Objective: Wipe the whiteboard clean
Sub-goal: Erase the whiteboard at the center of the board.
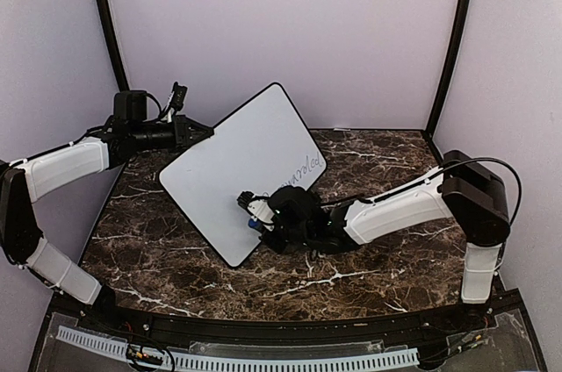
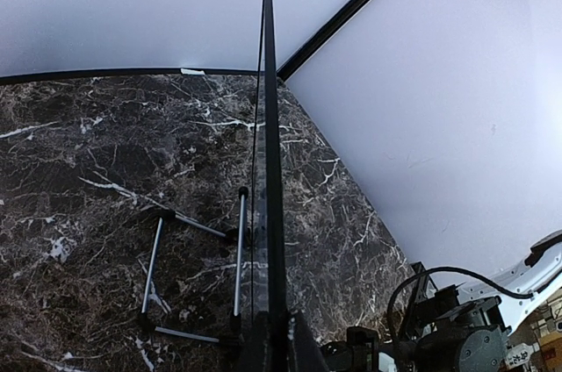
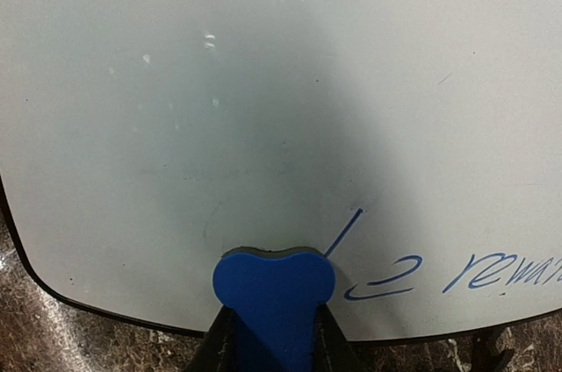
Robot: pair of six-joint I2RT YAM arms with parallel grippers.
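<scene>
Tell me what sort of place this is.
Probably a robot lab test cell: plain pale walls enclose a marble-patterned table, a left arm and a right arm are mounted at its near edge, and the props are a whiteboard and a blue eraser.

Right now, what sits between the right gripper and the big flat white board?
A small blue eraser block, pinched in the right gripper, against the white black-rimmed whiteboard; the right wrist view shows it.
</scene>
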